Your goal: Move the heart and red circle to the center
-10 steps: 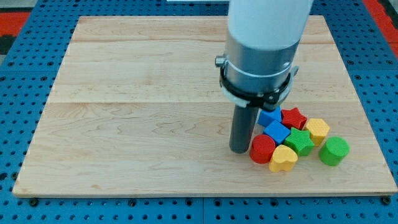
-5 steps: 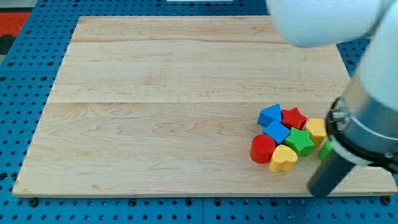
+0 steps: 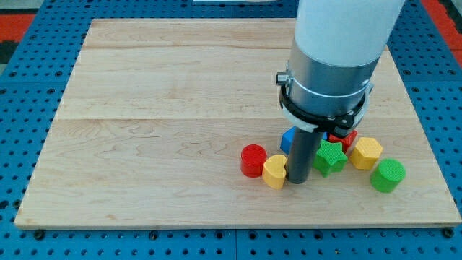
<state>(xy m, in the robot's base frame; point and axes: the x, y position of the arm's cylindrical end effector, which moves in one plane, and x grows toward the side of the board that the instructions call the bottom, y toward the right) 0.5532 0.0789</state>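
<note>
Yellow and heart-shaped, the yellow heart block point(image 3: 274, 171) lies on the near right part of the wooden bench point(image 3: 159, 130), just right of the red circle block point(image 3: 253, 159), the two touching or nearly so. Both sit right of the bench's middle and a little nearer than it. My tip point(image 3: 297, 180) stands on the bench right against the heart's right side, so the heart is immediately to the tip's left and the red circle one block farther left. The arm ends in a plain dark rod point(image 3: 301, 155), with no jaws to open or close, and it grips nothing.

Just right of the rod sits a green star block point(image 3: 331, 157), close to it or touching; I cannot tell which. A blue block point(image 3: 287, 139) shows behind the rod on its left, partly hidden, so its shape is unclear. A red block point(image 3: 345, 139) peeks out beneath the arm's grey collar point(image 3: 325, 87), mostly hidden. Farther right lies a yellow block point(image 3: 367, 152) of roughly hexagonal shape, and beyond it, nearest the bench's right edge, a green cylinder block point(image 3: 388, 175), slightly apart from the yellow one. The bench rests on a blue perforated surface point(image 3: 29, 144).
</note>
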